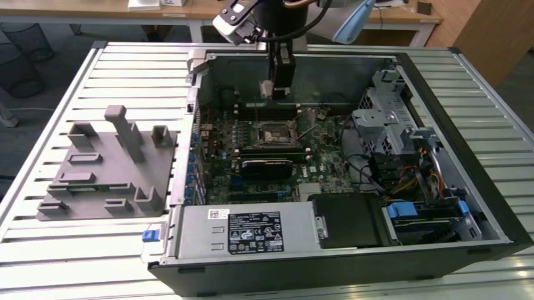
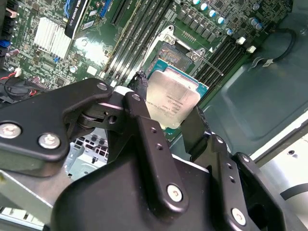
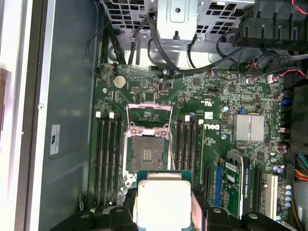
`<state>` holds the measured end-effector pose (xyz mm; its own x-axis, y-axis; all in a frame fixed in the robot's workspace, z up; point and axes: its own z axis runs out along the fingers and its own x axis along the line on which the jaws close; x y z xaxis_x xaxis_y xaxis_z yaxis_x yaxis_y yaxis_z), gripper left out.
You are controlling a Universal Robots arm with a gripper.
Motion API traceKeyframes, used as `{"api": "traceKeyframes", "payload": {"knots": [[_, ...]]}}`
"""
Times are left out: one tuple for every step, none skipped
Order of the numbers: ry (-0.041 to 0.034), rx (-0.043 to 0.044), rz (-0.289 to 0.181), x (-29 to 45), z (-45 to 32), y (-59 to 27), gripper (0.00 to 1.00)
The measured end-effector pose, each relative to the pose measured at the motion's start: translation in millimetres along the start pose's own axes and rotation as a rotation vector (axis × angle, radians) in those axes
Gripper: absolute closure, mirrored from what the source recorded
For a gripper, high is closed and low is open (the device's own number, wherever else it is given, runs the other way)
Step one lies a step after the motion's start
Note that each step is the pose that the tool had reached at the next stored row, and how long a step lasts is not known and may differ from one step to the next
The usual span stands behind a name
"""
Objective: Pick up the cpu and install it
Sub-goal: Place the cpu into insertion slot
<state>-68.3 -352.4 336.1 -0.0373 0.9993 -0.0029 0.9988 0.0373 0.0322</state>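
Item: my black two-finger gripper (image 2: 167,107), pinching the flat, square, silvery-topped cpu (image 2: 174,95) by its edges, in the air above the green motherboard (image 3: 211,96).
Pickup: done.
Black square socket (image 3: 148,153): open, unfilled.
Installation: outstanding.

You're in an office-like lab: light wooden desks (image 1: 84,9) and black wire-mesh wastebaskets (image 1: 29,40) stand behind your slatted aluminium workbench (image 1: 75,250).

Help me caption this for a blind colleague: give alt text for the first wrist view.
The hand grips the cpu, silvery top showing, by two opposite edges over a green motherboard. Close by lies the empty socket, its cover flipped open, with memory slots on both sides, inside a grey case.
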Motion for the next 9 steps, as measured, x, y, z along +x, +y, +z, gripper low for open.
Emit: {"api": "traceKeyframes", "payload": {"knots": [[0.0000,0.0000,0.000,0.0,0.0,0.0,0.47],[0.0000,0.0000,0.000,0.0,0.0,0.0,0.47],[0.0000,0.0000,0.000,0.0,0.0,0.0,0.47],[0.0000,0.0000,0.000,0.0,0.0,0.0,0.47],[0.0000,0.0000,0.000,0.0,0.0,0.0,0.47],[0.0000,0.0000,0.000,0.0,0.0,0.0,0.47],[0.0000,0.0000,0.000,0.0,0.1,0.0,0.47],[0.0000,0.0000,0.000,0.0,0.1,0.0,0.47],[0.0001,0.0000,0.000,0.0,0.3,0.0,0.47]]}}
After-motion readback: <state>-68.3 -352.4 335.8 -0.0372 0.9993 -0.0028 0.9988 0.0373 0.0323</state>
